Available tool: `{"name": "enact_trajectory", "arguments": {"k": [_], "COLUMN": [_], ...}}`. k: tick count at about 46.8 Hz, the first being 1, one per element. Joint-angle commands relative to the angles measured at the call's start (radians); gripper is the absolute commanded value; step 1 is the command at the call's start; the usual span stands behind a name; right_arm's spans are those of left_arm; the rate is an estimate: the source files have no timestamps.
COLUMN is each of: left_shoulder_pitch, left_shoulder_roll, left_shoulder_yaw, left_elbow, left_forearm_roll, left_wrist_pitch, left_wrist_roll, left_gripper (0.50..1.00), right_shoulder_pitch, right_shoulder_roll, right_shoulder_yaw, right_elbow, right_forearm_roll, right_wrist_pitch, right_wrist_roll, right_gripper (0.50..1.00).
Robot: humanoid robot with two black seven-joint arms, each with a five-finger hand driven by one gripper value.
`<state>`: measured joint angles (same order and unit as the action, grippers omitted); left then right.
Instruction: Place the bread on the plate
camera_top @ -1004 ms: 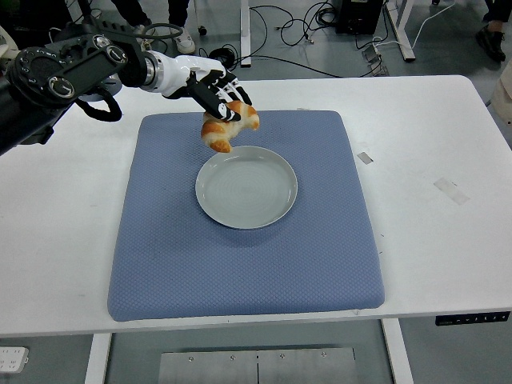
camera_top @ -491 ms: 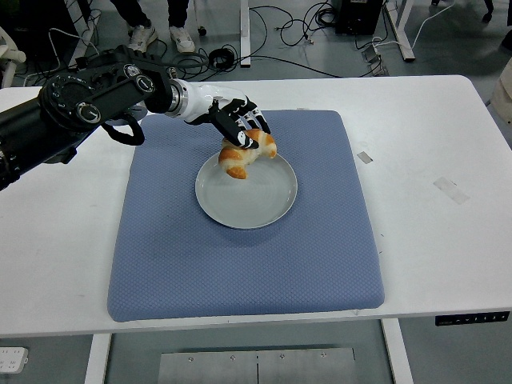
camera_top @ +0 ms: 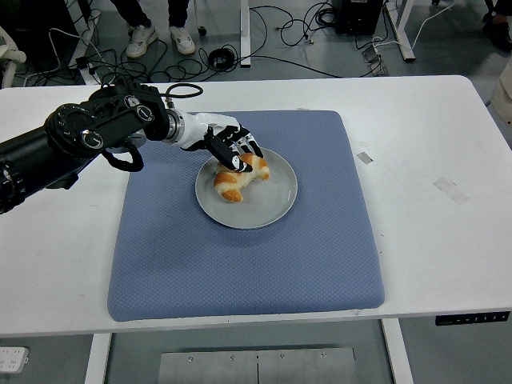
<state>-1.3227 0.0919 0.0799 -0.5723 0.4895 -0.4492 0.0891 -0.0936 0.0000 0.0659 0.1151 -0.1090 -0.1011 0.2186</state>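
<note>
Lowering from above the plate's far-left rim, the left hand (camera_top: pixel 232 150) is now resting the bread (camera_top: pixel 238 178) inside the plate (camera_top: pixel 276 204), fingers (camera_top: pixel 242 149) curled over it. Placement is finishing, I judge; next, those fingers need opening and lifting clear.

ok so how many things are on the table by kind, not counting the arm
croissant: 1, on the plate under the left hand
grey plate: 1
blue mat: 1
tape bits: 2
Total: 5

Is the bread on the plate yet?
On it: the bread lies within the plate's rim, the left robot hand curled over it.
</note>
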Motion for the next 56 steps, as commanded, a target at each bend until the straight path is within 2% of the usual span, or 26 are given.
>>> {"name": "enact_trajectory", "arguments": {"k": [1,16,32,44,56], "left_shoulder_pitch": [-0.001,-0.003,-0.004,-0.056,-0.098], "left_shoulder_roll": [0.0,0.0,0.005,0.028,0.063], "left_shoulder_yaw": [0.0,-0.002,-0.002,-0.025,-0.106], "left_elbow": [0.0,0.0,0.0,0.0,0.009], "left_forearm_roll": [0.0,0.0,0.0,-0.017,-0.045], "left_wrist_pitch": [0.001,0.001,0.003,0.001,0.004], "left_wrist_roll": [-0.002,-0.002,-0.002,-0.002,-0.005], "left_gripper": [0.667,0.743,0.796,0.849,0.863], "right_shoulder_pitch": [0.0,0.0,0.0,0.0,0.0], "right_shoulder_roll": [0.0,0.0,0.0,0.0,0.0], "right_shoulder_yaw": [0.0,0.0,0.0,0.0,0.0], "right_elbow": [0.0,0.001,0.001,0.001,0.001], "right_forearm_roll": [0.0,0.0,0.0,0.0,0.0], "right_wrist_pitch": [0.0,0.0,0.0,0.0,0.0], "right_wrist_roll": [0.001,-0.001,0.001,0.001,-0.001], "right_gripper": [1.0,1.0,1.0,1.0,1.0]}}
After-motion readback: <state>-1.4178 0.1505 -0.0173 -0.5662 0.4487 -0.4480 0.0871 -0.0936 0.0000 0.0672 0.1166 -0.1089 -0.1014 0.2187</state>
